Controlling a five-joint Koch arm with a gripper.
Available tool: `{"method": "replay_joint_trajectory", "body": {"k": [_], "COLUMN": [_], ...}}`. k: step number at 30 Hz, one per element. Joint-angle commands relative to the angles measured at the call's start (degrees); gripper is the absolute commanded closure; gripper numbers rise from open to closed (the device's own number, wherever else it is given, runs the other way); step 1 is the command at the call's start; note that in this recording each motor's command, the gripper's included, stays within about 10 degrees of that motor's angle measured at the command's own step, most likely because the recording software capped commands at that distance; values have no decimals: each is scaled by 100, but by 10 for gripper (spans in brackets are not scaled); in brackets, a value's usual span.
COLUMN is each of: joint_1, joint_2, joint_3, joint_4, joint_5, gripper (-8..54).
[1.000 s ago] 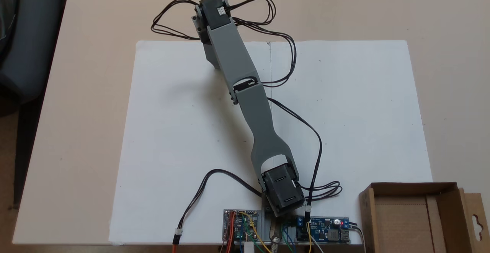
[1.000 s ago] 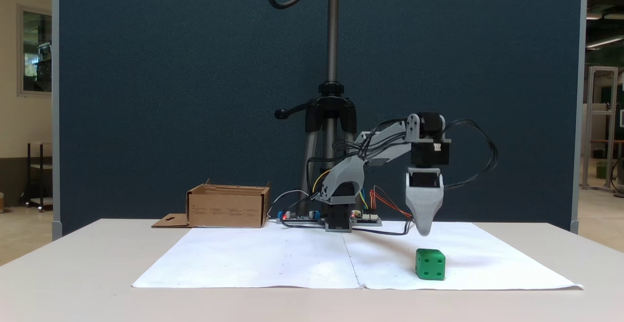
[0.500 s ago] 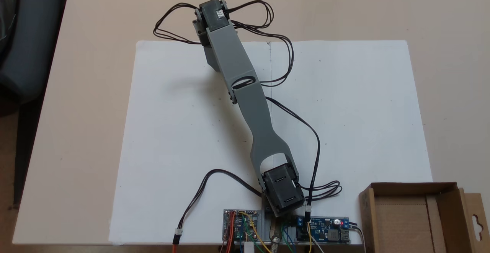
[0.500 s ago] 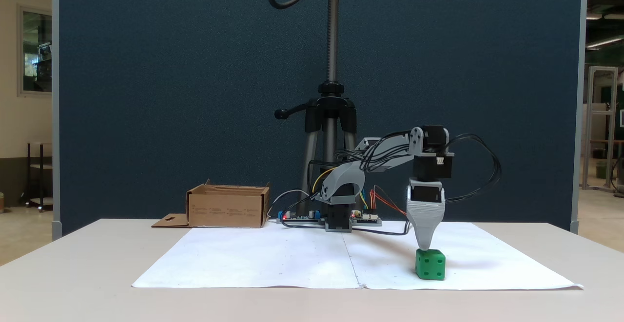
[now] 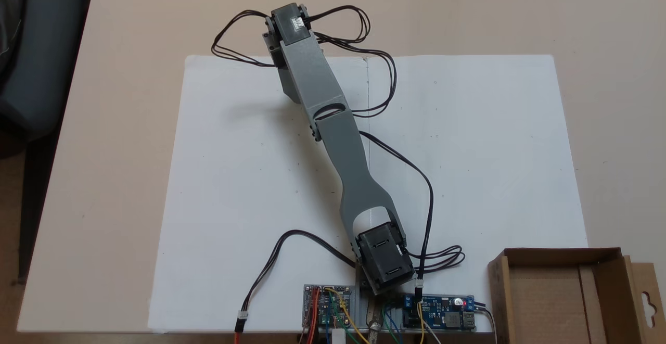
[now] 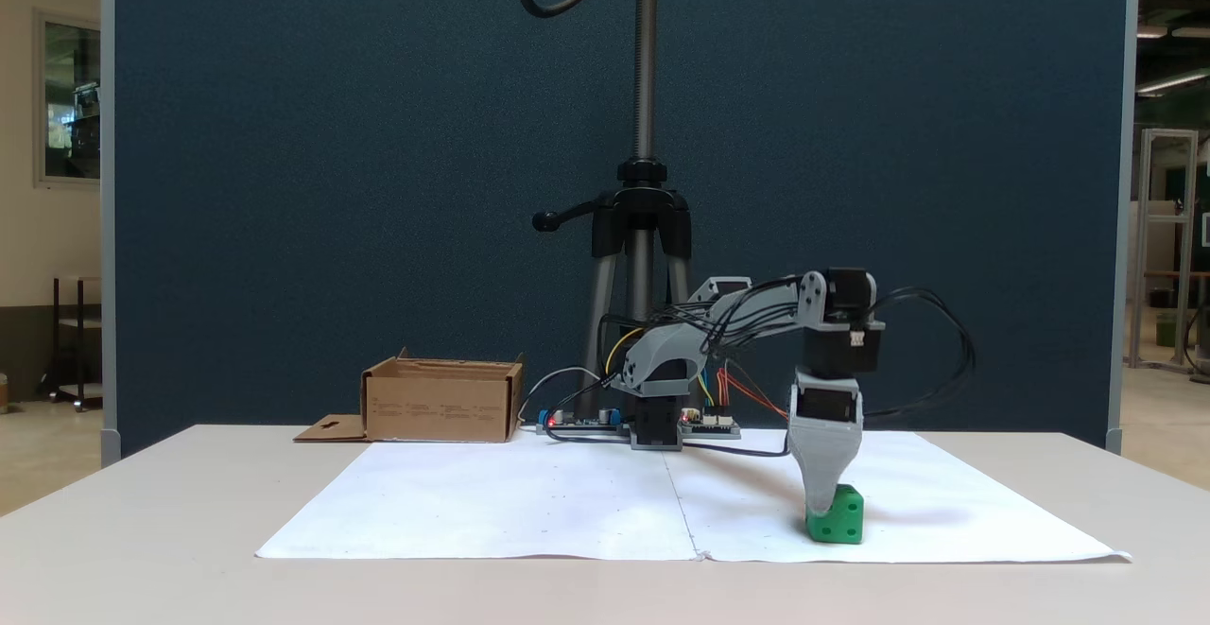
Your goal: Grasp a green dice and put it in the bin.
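Table [image 6: 142,530], beige, under white paper sheet [image 5: 234,188]. Bin [image 5: 556,302], cardboard, beside arm base, well apart from dice. Jaws, one grey tip visible, lowered over front of green dice [image 6: 844,519] on sheet; spread or pinching: cannot tell.

No text, brand, number or sign can be read in either fixed view. The front wall of the bin [image 6: 442,404] carries a few faint printed lines, too small and blurred to make out. The circuit boards [image 5: 441,315] at the arm's base show only tiny markings that cannot be read, and a small white label on the black motor [image 5: 297,22] at the arm's far end is likewise illegible.
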Motion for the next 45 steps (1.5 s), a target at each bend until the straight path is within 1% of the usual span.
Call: {"method": "replay_joint_trajectory", "body": {"k": [1,33,45], "joint_1": [-105,-88,-624], "joint_2": [176,9,-26], "joint_3": [-264,-255,-237], "joint_4": [1000,545,378], "joint_5": [448,439,431], "gripper": [18,25,30]}}
